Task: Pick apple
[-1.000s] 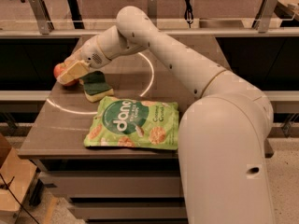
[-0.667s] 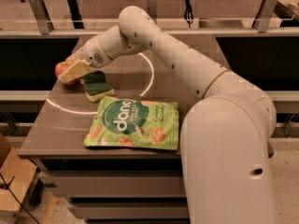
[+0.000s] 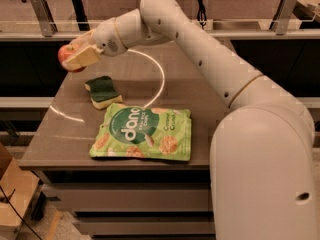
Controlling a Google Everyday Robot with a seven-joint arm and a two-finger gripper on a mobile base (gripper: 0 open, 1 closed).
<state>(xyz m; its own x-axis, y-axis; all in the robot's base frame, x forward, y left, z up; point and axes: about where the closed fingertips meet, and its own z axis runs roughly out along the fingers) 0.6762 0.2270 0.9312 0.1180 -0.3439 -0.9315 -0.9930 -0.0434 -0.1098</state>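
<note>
The small red apple (image 3: 66, 56) is held in my gripper (image 3: 77, 58) at the far left, lifted above the left edge of the table (image 3: 60, 139). The tan fingers (image 3: 84, 57) are shut around the apple and cover much of its right side. My white arm (image 3: 200, 49) reaches in from the lower right across the table.
A green sponge with a yellow base (image 3: 103, 91) lies on the table below and to the right of the gripper. A green snack bag (image 3: 144, 133) lies flat near the front edge. A railing (image 3: 40, 14) runs behind the table.
The gripper has lifted the apple up and slightly left, away from the sponge and the table top.
</note>
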